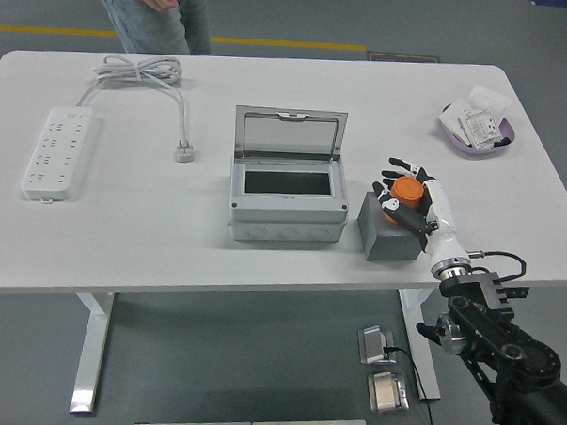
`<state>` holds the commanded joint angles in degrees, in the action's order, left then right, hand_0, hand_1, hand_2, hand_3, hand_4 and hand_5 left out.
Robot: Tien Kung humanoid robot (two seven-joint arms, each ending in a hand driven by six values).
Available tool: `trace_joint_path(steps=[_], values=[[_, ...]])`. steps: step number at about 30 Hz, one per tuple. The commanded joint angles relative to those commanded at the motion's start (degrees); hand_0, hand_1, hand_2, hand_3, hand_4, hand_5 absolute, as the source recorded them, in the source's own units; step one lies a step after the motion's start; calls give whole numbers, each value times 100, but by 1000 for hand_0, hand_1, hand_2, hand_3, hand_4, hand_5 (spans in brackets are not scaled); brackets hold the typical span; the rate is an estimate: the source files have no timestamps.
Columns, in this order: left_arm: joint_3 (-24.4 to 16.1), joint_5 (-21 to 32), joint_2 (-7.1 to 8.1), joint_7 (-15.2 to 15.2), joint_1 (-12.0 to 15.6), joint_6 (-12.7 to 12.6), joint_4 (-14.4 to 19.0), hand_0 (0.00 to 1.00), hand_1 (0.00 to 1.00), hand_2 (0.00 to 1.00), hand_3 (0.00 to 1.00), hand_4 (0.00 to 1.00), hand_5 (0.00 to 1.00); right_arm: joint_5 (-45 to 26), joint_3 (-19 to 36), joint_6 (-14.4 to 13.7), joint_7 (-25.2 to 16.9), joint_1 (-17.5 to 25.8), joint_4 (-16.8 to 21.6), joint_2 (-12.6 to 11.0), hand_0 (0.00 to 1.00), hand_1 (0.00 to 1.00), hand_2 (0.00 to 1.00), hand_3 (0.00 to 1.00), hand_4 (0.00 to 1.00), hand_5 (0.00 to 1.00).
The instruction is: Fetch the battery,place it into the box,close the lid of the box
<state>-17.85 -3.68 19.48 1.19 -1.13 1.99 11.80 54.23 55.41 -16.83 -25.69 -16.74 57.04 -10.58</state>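
The orange battery [406, 192] is at the top of the grey block [390, 231], raised, I judge, so fingers can get round it. My right hand [414, 199] has its fingers about it, though I can't tell whether it has left the block. Just left stands the box [286, 205], lid [290, 134] tipped up at the far side, leaving the opening free for a drop from above.
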Motion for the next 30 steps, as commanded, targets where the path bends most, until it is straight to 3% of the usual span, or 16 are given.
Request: trace_joint_path(steps=[4, 5, 10, 11, 16, 17, 22, 23, 30], values=[[-13, -14, 9, 0, -2, 2, 1, 617, 676, 606, 647, 714, 166, -67, -3, 44, -7, 8, -3, -7, 611, 646, 655, 723, 472, 4], [-16, -14, 11, 0, -2, 2, 0, 617, 676, 607, 648, 717, 161, -87, -4, 53, -11, 11, -3, -7, 543, 555, 564, 642, 398, 16], [-23, -28, 17, -1, 3, 1, 1, 617, 676, 607, 648, 717, 161, -149, -5, 111, -9, 20, 10, -16, 543, 555, 564, 642, 398, 16], [-21, -30, 18, -2, 4, -1, 1, 617, 676, 607, 648, 717, 157, -150, -6, 127, 6, 22, 16, -19, 468, 479, 481, 586, 308, 45], [-8, -29, 22, -4, 13, -5, 0, 617, 676, 607, 648, 717, 157, -141, -28, 175, 93, 27, 44, -20, 468, 479, 481, 586, 308, 45], [-3, -28, 23, -3, 15, -6, -1, 616, 676, 607, 649, 720, 151, -140, -34, 178, 108, 27, 49, -19, 330, 377, 409, 460, 133, 2], [-1, -29, 36, -8, 27, -10, -1, 616, 676, 607, 649, 720, 151, -153, -47, 193, 145, 24, 71, -20, 330, 377, 409, 460, 133, 2], [-2, -31, 39, -8, 28, -9, 0, 616, 676, 610, 650, 722, 150, -152, -47, 194, 150, 23, 75, -20, 237, 284, 315, 295, 2, 2], [21, -20, 53, -11, 40, -15, 3, 617, 676, 611, 651, 725, 148, -169, -50, 174, 153, 5, 105, -27, 228, 252, 312, 271, 2, 2]])
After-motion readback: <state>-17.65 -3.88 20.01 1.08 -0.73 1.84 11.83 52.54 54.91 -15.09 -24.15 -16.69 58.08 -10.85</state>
